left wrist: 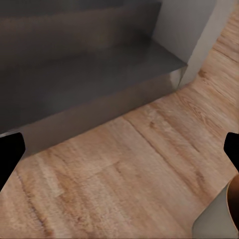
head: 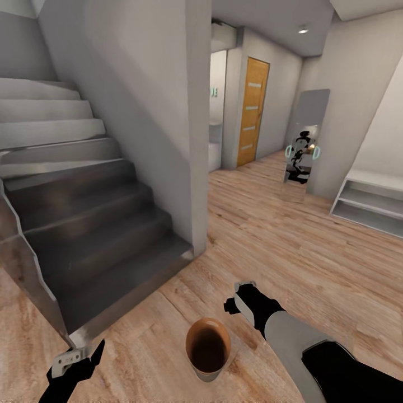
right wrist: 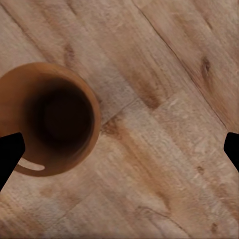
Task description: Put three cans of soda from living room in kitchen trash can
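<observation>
Here, round glossy copper tash can [head: 207, 348] on wood planks btwn both claws, left [head: 78, 358] & right [head: 238, 299], spread empty.

Between my left pincer [head: 78, 358] and my right pincer [head: 239, 296], the small round copper-brown bin [head: 207, 347] stands upright on the light wood plank floor [head: 280, 240], near the dark grey staircase [head: 84, 224].

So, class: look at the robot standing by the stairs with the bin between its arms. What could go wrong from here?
1. The bin stands on the floor just ahead of the robot; driving forward may knock it over.
2. The bottom stair is near the left gripper; a turn could clip it.
3. The right gripper looks open and empty, so no can is ready to drop.
</observation>
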You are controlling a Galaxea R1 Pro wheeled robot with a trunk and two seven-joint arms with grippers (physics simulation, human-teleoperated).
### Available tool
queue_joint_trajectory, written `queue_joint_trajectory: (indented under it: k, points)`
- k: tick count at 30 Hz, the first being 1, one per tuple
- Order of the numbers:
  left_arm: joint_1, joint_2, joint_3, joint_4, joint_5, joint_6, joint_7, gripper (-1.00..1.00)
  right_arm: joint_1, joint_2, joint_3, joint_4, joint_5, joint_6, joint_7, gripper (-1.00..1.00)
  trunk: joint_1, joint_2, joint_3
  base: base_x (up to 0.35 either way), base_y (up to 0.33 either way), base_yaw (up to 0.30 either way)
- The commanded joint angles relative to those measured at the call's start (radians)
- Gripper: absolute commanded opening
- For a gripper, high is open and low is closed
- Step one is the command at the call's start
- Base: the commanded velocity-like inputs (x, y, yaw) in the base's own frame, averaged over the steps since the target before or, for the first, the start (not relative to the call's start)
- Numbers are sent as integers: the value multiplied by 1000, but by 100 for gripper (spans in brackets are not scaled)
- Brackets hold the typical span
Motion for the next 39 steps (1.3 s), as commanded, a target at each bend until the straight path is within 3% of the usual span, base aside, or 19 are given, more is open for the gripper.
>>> queue_joint_trajectory:
  k: [1,20,28,39]
  points:
    - [0,0,1,0,1,0,0,100,0,0,0,0,0,0,0,100,4,-7,-5,0,0,0]
    - [0,1,4,1,2,-3,-3,100,0,4,1,0,0,0,1,100,8,-14,-35,0,0,0]
    - [0,1,4,3,1,-3,-4,100,1,6,45,0,0,-1,2,100,8,-14,-45,0,118,0]
    - [0,0,4,2,3,-4,-4,100,1,7,50,0,0,-2,2,100,8,-14,-58,2,32,0]
